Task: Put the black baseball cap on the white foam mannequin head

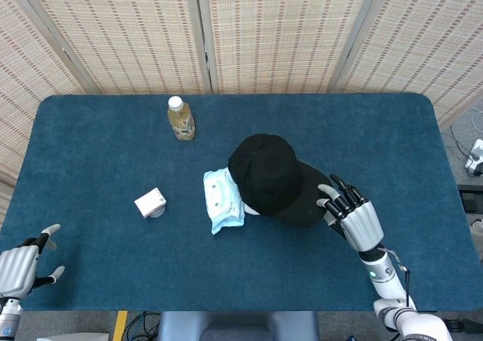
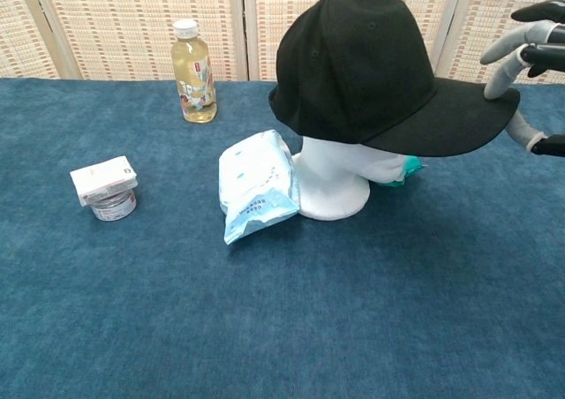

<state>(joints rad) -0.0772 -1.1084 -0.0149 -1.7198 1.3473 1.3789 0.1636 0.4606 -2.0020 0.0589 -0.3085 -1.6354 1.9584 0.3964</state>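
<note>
A dark blue cloth-covered table [image 2: 282, 328] fills the lower part of the chest view and stretches back to woven screen panels [image 2: 132, 24] along the top of the frame. In the head view the same table covers most of the picture, with the panels across the top edge.

Right of centre in the chest view stands the white foam mannequin head [image 2: 340, 183], and the black baseball cap [image 2: 371, 68] sits on top of it, brim pointing toward the right edge. From above, the black baseball cap [image 1: 273, 176] hides nearly all of the mannequin head.

At the right edge of the chest view the right hand [image 2: 530, 50] hovers at the tip of the brim, fingers spread; whether they touch the brim cannot be told. In the head view the right hand [image 1: 352, 216] lies lower right of centre, fingers apart and pointing toward the cap.

The left hand [image 1: 23, 265] shows only in the head view, at the lower left corner, fingers apart, holding nothing, well apart from everything else.

A pale blue pack of wet wipes [image 2: 256, 185] leans against the left side of the mannequin's base. A plastic bottle of yellowish drink [image 2: 194, 72] stands upright in the upper left. A small white box [image 2: 104, 179] rests on a small round container at the left.
</note>
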